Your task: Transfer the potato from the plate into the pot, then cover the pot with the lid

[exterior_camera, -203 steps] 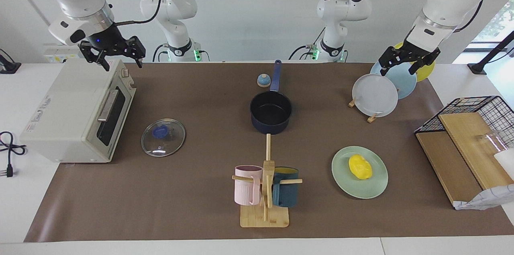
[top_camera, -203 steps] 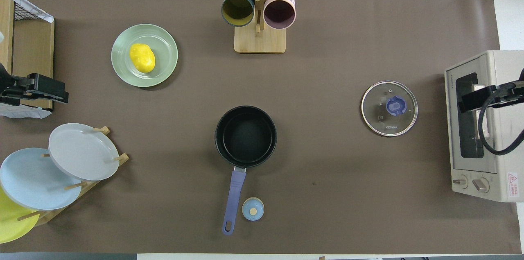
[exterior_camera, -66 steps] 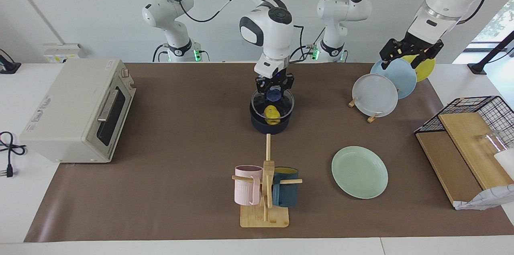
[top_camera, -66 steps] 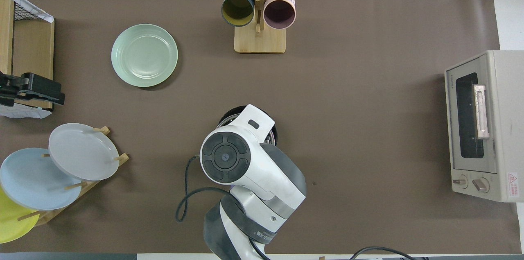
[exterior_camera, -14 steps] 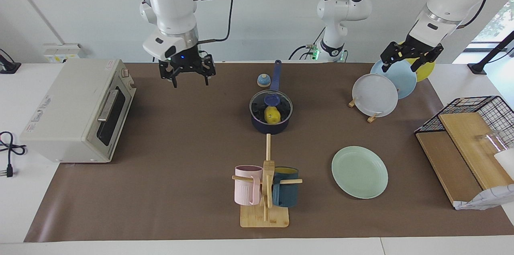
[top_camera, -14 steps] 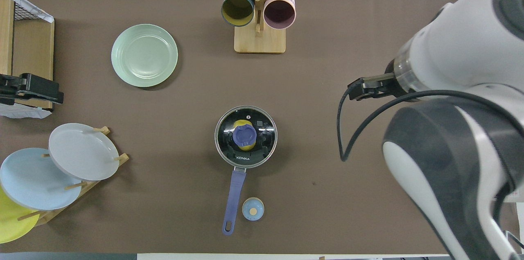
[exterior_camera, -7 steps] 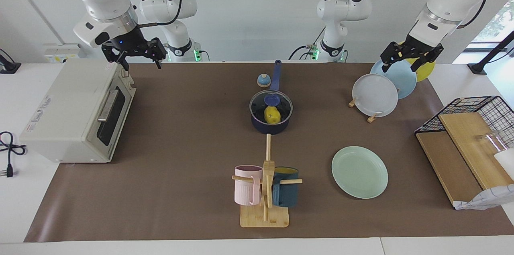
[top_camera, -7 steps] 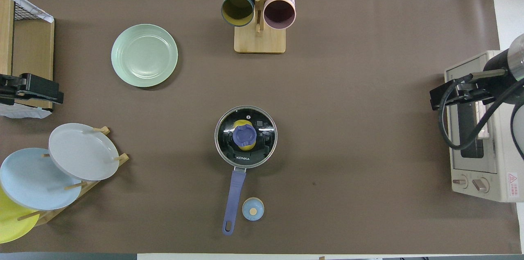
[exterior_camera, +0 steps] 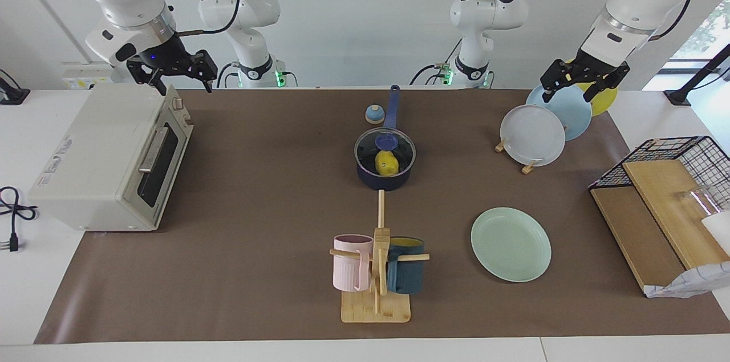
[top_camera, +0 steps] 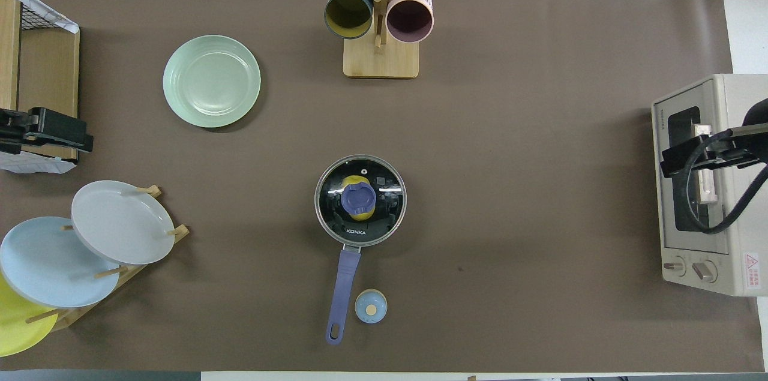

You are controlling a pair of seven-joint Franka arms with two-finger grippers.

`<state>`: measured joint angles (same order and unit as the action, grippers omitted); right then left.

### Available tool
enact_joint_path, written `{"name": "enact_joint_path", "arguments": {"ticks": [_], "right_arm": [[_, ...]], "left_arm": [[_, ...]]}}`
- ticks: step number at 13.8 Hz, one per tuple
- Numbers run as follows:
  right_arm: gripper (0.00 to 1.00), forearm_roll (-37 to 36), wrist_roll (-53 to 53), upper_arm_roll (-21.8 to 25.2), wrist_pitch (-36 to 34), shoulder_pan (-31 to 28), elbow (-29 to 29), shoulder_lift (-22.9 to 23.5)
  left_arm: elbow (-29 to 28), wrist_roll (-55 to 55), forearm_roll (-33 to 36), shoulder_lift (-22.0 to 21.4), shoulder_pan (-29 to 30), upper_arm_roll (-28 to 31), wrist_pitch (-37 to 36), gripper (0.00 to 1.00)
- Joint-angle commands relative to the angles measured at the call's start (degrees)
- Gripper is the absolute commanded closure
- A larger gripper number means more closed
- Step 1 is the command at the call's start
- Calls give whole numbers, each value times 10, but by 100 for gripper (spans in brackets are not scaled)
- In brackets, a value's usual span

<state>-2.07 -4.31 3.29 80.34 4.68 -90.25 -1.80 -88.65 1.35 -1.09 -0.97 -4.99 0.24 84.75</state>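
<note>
The dark navy pot (exterior_camera: 385, 179) stands mid-table with its long blue handle (top_camera: 343, 285) pointing toward the robots. The glass lid (exterior_camera: 399, 148) with the blue knob lies flat on its rim, also in the overhead view (top_camera: 384, 207). The yellow potato (exterior_camera: 386, 163) shows through the glass inside the pot. The mint-green plate (exterior_camera: 510, 243) lies bare, farther from the robots, toward the left arm's end. My right gripper (exterior_camera: 179, 84) is open and empty in the air over the toaster oven's top corner. My left gripper (exterior_camera: 570, 94) is open and empty over the plate rack, waiting.
A toaster oven (exterior_camera: 108, 157) sits at the right arm's end. A wooden mug rack (exterior_camera: 376, 271) with two mugs stands farther out than the pot. Upright plates (exterior_camera: 533, 135) in a rack, a wire basket (exterior_camera: 673, 151) with boards, and a small bell (exterior_camera: 374, 114) beside the pot handle.
My right gripper has swung away from the middle of the table, back over the toaster oven, empty. The lid stays on the pot. The left arm has not moved.
</note>
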Motion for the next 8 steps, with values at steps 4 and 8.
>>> {"name": "enact_joint_path", "arguments": {"ticks": [4, 8], "right_arm": [[0, -7, -13, -14, 19, -20, -16, -7], [0, -3, -13, -21, 17, -34, -16, -7]], "left_arm": [[-14, 4, -5, -14, 6, -3, 3, 0], [-14, 4, -5, -14, 6, -3, 3, 0]]}}
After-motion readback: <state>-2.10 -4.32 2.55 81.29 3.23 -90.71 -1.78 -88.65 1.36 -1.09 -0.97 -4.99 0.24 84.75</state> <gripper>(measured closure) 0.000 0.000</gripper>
